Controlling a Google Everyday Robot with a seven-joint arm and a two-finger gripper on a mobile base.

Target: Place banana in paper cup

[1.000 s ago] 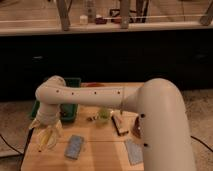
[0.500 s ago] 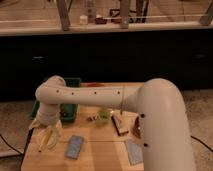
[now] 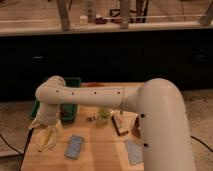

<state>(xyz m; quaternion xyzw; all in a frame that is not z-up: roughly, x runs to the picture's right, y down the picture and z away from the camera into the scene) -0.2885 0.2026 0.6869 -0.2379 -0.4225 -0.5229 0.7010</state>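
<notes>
The banana (image 3: 45, 140) is pale yellow and lies at a slant at the front left of the wooden table (image 3: 102, 150). It sits inside the rim of the white paper cup (image 3: 56, 136), which is partly hidden by the arm. My gripper (image 3: 48, 129) is right above the cup and the banana, at the end of the white arm that reaches in from the right. The top of the banana is hidden under the gripper.
A green bin (image 3: 72, 97) stands behind the cup. A red-orange bowl (image 3: 92, 85) is at the back. A small green object (image 3: 103, 114), a brown snack bar (image 3: 120, 125) and two grey-blue packets (image 3: 75, 146) (image 3: 134, 151) lie mid-table. The table's left edge is near the cup.
</notes>
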